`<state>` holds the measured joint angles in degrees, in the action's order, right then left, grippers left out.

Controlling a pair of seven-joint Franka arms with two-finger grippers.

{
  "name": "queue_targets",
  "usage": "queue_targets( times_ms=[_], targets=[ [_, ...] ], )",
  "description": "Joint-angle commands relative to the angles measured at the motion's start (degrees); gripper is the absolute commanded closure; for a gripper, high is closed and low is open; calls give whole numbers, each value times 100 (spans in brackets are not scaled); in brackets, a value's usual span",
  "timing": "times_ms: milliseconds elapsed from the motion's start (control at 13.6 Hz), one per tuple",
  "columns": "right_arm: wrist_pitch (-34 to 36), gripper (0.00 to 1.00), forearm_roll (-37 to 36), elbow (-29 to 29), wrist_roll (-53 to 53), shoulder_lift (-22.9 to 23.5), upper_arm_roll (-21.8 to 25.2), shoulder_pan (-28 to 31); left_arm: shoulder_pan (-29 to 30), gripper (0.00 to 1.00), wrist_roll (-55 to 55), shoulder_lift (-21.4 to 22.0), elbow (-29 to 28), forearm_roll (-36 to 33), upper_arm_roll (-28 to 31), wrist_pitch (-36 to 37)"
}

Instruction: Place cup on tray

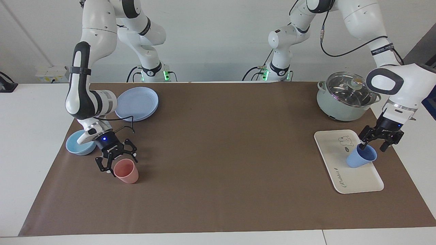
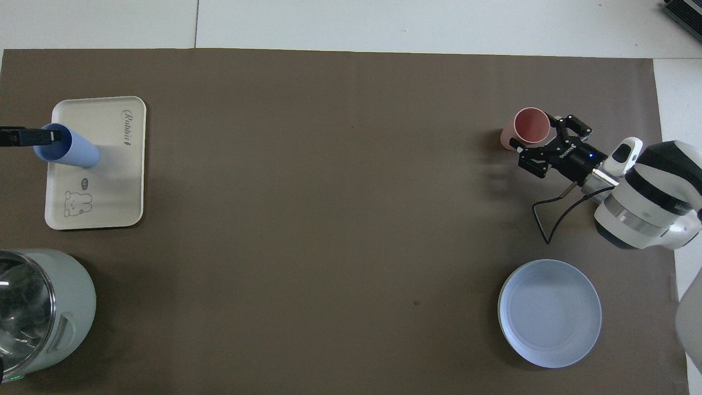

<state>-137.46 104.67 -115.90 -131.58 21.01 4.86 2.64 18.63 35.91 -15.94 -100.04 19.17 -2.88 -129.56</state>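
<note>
The periwinkle-blue cup point(image 1: 360, 159) stands upright with its base on the cream tray point(image 1: 354, 180), at the left arm's end of the table. My left gripper point(image 1: 374, 147) is right over the cup's mouth with its fingers apart; one finger dips inside the rim and the other stands outside it. In the overhead view the cup point(image 2: 71, 151) stands on the tray point(image 2: 109, 181), and only a finger of the left gripper point(image 2: 24, 137) shows at the frame's edge. My right gripper point(image 1: 117, 164) is open low at the pink cup point(image 1: 126, 172), a finger on either side of it.
A light-blue bowl point(image 1: 80, 143) and a round blue plate point(image 1: 137, 103) lie at the right arm's end, nearer to the robots than the pink cup. A pale green pot with a glass lid point(image 1: 344, 102) stands beside the tray, nearer to the robots.
</note>
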Motion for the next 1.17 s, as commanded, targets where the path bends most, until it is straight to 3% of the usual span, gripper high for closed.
queue_targets(
  times_ms=[0,147,293,440,733,1099],
  targets=[
    [-332,0,133,-125,70,-437,-55,-9,-26,0,-538,29,807,-816,-19,1332],
    [-571,0,54,-362,509,-851,-64,-140,-271,0,-1127,20,1440,-1353,-55,2439],
    [-903,0,-156,-495,817,-1220,-64,-254,-692,0,-1540,64,1697,-1669,-2,3214],
    [-993,0,-1101,-460,1491,-1318,-47,-325,-1131,0,-1910,135,1891,-2205,-37,3691],
    [-775,0,-4034,-259,3668,-1669,-11,-264,-1591,0,-2376,678,1856,-2375,-90,3973],
    [489,0,-8192,523,7297,-2039,-37,-342,-1617,0,-2527,1461,1198,-2226,-90,4097]
  ],
)
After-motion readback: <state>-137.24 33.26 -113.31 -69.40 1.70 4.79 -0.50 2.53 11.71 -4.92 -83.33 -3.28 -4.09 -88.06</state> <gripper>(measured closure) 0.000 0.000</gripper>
